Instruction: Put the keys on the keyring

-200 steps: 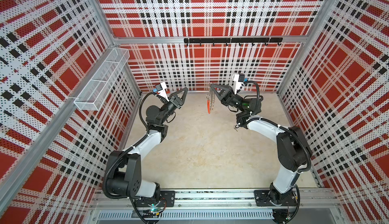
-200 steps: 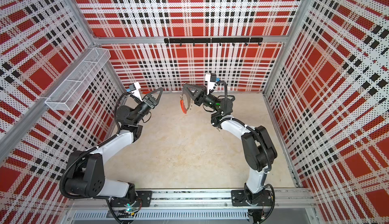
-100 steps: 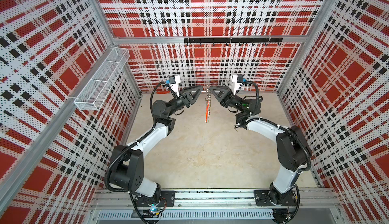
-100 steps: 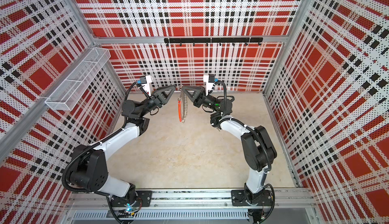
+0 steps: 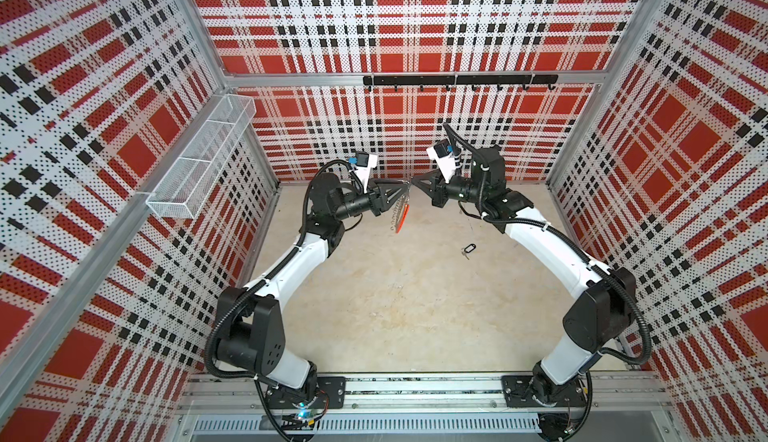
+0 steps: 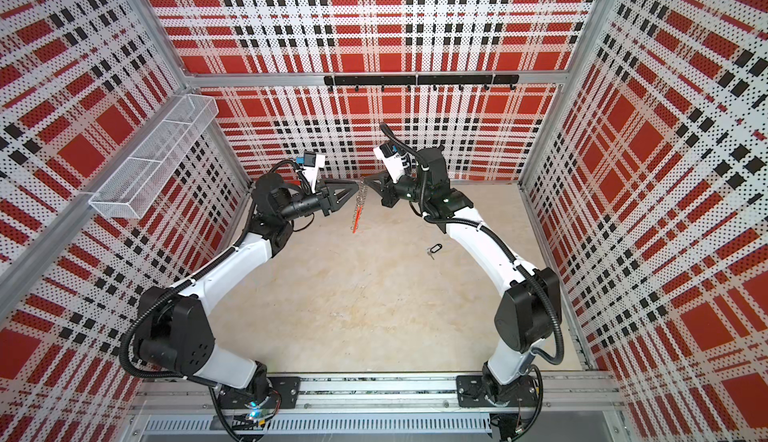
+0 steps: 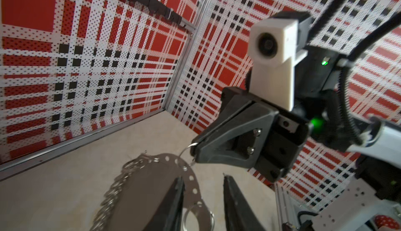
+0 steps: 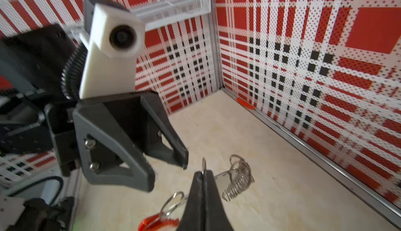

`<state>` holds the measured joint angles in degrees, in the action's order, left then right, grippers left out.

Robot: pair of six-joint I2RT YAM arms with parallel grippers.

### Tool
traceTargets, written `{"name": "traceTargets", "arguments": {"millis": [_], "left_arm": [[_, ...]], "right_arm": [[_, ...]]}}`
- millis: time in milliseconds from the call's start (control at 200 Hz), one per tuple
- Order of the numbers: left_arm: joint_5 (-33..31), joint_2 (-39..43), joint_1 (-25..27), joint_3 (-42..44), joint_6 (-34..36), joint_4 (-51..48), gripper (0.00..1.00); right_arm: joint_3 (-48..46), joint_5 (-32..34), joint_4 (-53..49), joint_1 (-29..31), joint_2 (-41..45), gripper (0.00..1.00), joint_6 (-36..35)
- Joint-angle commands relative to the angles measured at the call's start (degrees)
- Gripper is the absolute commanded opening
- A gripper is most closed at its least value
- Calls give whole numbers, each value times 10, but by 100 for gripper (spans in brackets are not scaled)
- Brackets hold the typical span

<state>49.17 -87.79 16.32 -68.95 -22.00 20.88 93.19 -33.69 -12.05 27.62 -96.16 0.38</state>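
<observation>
Jaws, right gripper [image 7: 194, 152]: closed flat together, with a thin silver part of the keyring [image 5: 400, 210] pinched at the very tips. Jaws, left gripper [image 8: 169, 169]: set narrowly apart, nothing gripped. In the left wrist view the perforated metal band of the hoop is seen just beside one finger [image 7: 172, 203]; whether it is touched cannot be told. The other finger is seen clear of it.

Keyring: suspended in the air between the two grippers, toward the back of the table [image 5: 395, 302], and hung downward from the right gripper's pinch. Small silver split rings are bunched along the hoop. The red-orange plastic segment [image 6: 356, 224] is found at the lowest point.

Keys [image 5: 467, 249]: one small silver key joined to a black-framed tag, laid flat on the table near the right arm's forearm, well apart from the keyring and touched by neither gripper.

Other items: white wire basket [image 5: 201, 167], mounted on the left wall; black hook rail [image 5: 457, 80], fixed across the back wall; small red-orange strip [image 8: 245, 105], laid at the foot of a wall.
</observation>
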Motion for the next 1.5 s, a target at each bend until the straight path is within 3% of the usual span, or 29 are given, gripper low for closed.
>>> {"name": "traceTargets", "arguments": {"millis": [0,251,476,1087,1498], "left_arm": [[7,-7,-1,-36,155,-153,33],[1,1,1,-37,264,-189,30],[72,-6,5,-56,316,-207,28],[113,-25,7,-81,299,-206,19],[129,-31,6,-84,304,-227,20]], "right_arm": [[5,43,-131,1,30,0,-141],[-4,-20,-127,0,38,0,-142],[-4,-81,-118,-4,35,0,-118],[-5,-121,-98,-6,39,0,-99],[-3,-141,-83,-7,34,0,-83]]}}
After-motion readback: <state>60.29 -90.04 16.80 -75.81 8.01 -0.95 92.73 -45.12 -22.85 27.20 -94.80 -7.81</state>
